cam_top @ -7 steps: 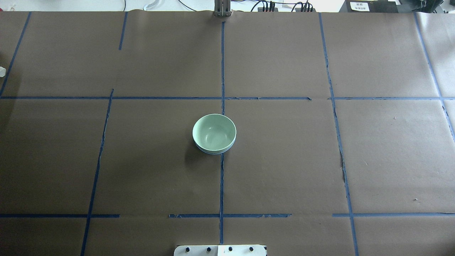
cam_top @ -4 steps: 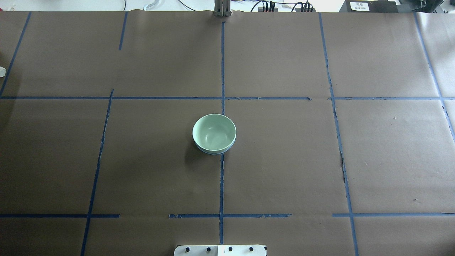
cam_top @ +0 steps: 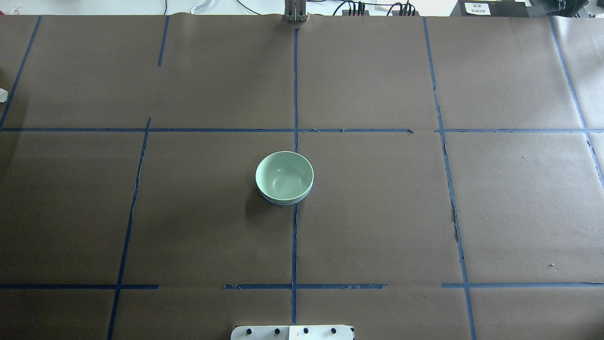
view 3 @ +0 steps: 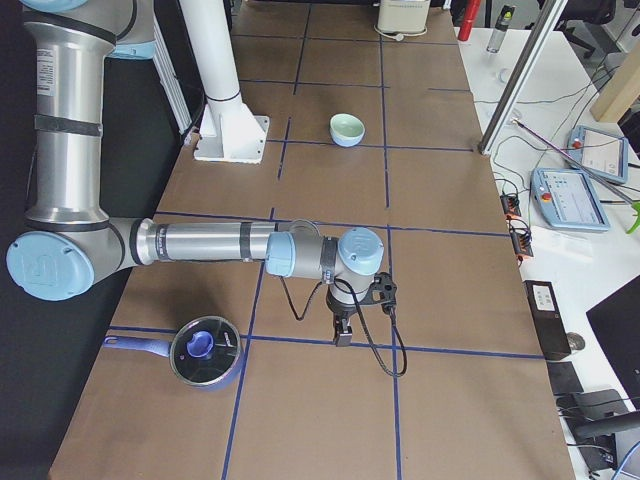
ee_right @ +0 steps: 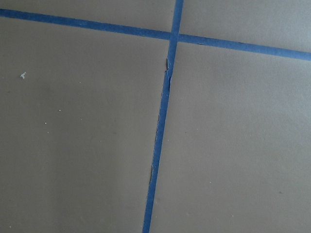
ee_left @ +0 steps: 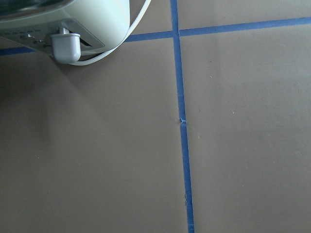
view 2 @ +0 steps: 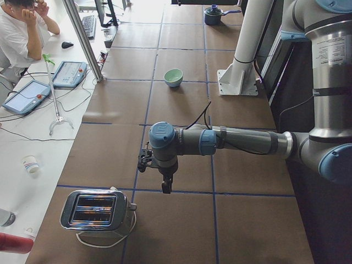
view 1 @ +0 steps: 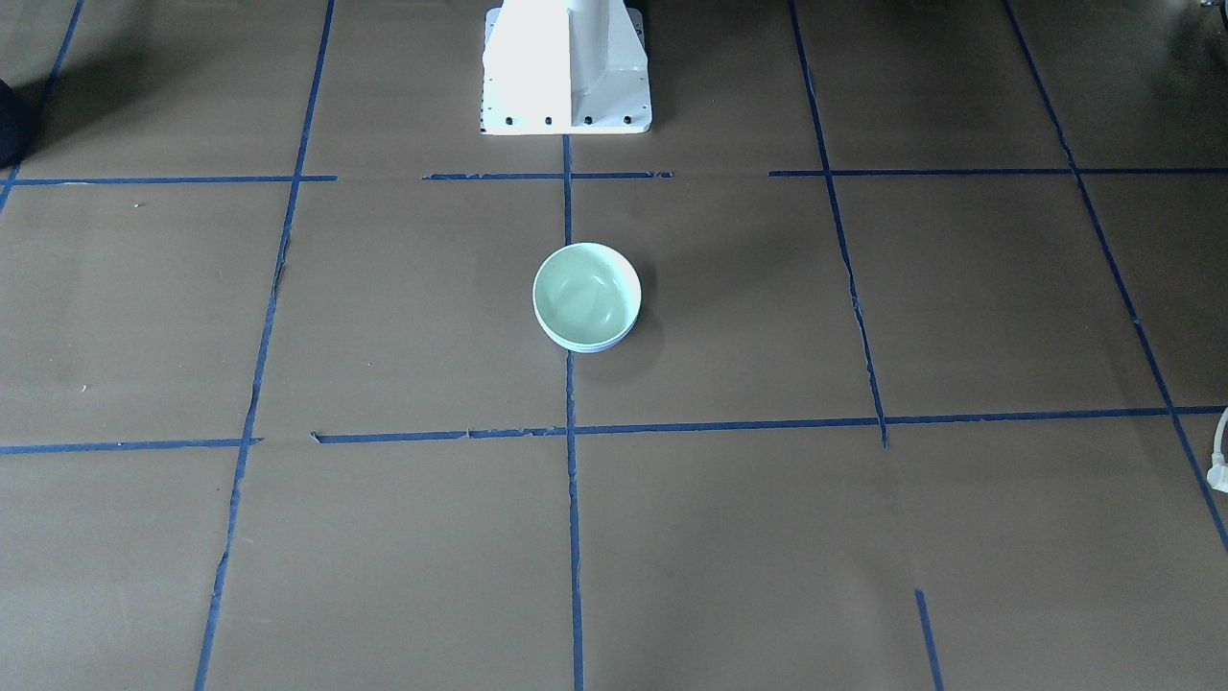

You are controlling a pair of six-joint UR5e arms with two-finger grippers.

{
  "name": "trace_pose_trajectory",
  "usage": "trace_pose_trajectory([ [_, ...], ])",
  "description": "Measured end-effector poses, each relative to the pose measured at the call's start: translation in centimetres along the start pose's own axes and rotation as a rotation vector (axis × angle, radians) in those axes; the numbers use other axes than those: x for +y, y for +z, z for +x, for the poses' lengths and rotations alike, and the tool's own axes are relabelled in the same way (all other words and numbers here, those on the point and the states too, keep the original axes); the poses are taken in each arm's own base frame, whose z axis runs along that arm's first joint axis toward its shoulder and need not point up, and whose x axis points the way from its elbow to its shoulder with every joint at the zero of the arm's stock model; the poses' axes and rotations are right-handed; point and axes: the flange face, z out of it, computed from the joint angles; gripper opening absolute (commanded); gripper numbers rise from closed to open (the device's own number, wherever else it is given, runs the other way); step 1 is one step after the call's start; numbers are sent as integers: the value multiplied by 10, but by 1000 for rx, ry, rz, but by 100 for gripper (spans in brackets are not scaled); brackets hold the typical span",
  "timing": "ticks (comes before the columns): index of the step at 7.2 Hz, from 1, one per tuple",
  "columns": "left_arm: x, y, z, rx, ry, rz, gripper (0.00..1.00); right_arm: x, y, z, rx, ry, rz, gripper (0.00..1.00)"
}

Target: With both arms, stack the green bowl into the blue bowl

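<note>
The small round mint-green glossy plastic bowl (cam_top: 284, 175) sits upright, mouth up, nested in the pale periwinkle-blue plastic bowl (cam_top: 283, 203), whose rim peeks out at 6 o'clock in the overhead view; being round, the stack favours no direction; it stands at 12 o'clock from the white pedestal (cam_top: 292, 332); the left gripper (view 2: 165, 188) and right gripper (view 3: 342, 338) hang well apart from it, and I cannot tell their finger spread.

Open bench round the stacked bowls, clutter only at the two ends

The green bowl (cam_top: 284, 175), nested in the blue bowl (cam_top: 284, 203), sits mid-bench (cam_top: 377, 212) with bare brown paper on every side, so the way in from above or from either flank is unobstructed; the white pedestal (view 1: 566, 67) stands near it on the robot's side. At the left end the toaster (view 2: 96, 212) sits just beside the left hand (view 2: 164, 187); at the right end the lidded pot (view 3: 205, 352) lies near the right hand (view 3: 342, 336), both well apart from the bowls
</note>
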Motion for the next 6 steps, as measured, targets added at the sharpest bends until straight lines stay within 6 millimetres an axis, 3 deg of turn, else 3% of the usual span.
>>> trace_pose_trajectory([
  [6, 4, 4, -4, 0, -11, -12, 100, 1, 3, 1, -17, 5, -5, 100],
])
